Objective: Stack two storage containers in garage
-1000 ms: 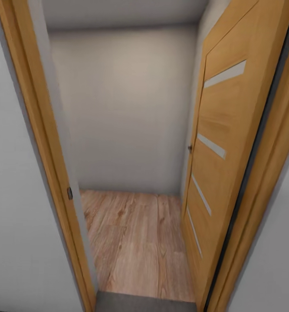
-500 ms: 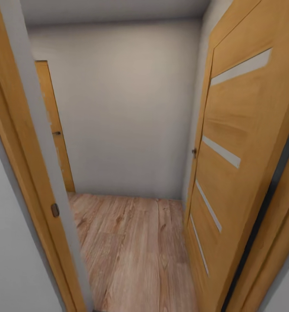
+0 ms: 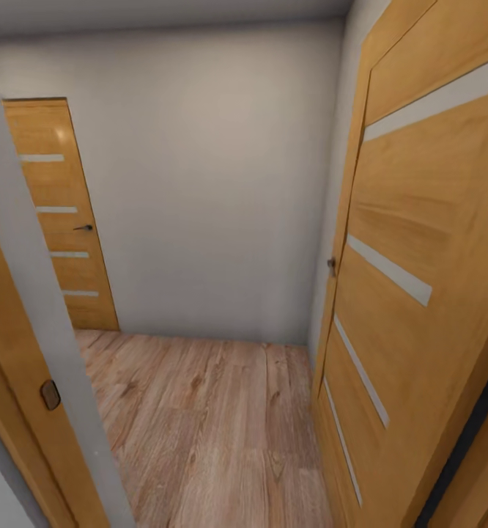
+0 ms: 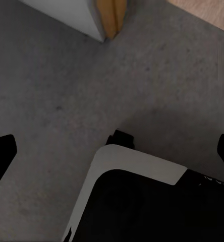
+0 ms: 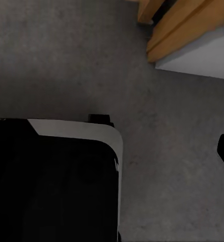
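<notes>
Status: in transit, base rolling through a doorway.

- Change: over the last second the head camera has advanced. The door frame (image 3: 24, 411) that took up the near left has slid to the edge, and a second, closed door (image 3: 57, 220) has come into view on the left of the facing wall (image 3: 215, 183). The things haven't moved, only we have.
- The open door (image 3: 420, 257) stands close on the right. The wood plank floor (image 3: 215, 425) runs ahead to the wall.
- Left gripper (image 4: 112, 156): jaws released, both dark fingers wide apart, nothing between them. Past the jaws lie the dark grey floor (image 4: 51, 101) and a corner of our own base (image 4: 142, 201); further beyond them is the foot of a door post (image 4: 109, 20).
- Right gripper (image 5: 112, 156): one finger shows far out to the side, the other is lost against the black base (image 5: 51, 181). We read the jaws as released, with nothing in them. The same grey floor lies past the jaws, with a door post foot (image 5: 182, 30) beyond.
- The two storage containers: neither is in the jaws; we cannot tell from here where they are.

Meaning: the arms hang over grey concrete-like floor while planks lie ahead, so we judge we're crossing out of the garage side into the house, empty-handed, on a fetch leg. No stacking work is possible yet. Risk: clearance is tight, and the open door on the right could clip the base or an elbow.
</notes>
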`<state>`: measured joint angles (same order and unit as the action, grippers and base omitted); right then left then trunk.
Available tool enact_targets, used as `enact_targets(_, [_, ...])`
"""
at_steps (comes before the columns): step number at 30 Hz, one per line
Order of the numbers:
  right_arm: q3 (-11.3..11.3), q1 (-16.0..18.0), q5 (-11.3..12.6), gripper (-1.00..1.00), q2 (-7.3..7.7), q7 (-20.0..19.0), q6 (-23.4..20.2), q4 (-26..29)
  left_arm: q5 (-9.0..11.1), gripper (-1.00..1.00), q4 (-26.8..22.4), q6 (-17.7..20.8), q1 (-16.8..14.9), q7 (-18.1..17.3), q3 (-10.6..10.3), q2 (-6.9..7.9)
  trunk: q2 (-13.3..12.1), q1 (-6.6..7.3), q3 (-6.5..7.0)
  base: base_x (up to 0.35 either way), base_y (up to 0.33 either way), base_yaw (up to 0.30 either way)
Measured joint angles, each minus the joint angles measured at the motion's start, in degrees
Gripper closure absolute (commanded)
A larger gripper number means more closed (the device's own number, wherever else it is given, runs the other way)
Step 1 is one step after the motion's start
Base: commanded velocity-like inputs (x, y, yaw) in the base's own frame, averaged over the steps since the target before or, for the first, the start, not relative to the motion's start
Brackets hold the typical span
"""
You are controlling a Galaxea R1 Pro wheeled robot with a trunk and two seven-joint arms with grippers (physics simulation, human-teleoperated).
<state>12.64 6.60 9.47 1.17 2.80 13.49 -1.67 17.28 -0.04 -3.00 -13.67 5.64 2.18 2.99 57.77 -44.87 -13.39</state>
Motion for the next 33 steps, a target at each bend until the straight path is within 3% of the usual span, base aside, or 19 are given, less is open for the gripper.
enact_targets(14, [0.1,0.0,-0.1,-1.00,0.03,0.0,0.0,0.0,0.0,-1.00,0.0,-0.2,0.0,0.0,0.0,0.00,0.0,-0.01,0.00,0.038,-0.008,0.000])
enact_targets(33, [0.1,0.0,-0.1,-1.00,0.03,0.0,0.0,0.0,0.1,-1.00,0.0,-0.2,0.0,0.0,0.0,0.09,0.0,0.01,0.00,0.309,0.000,0.000])
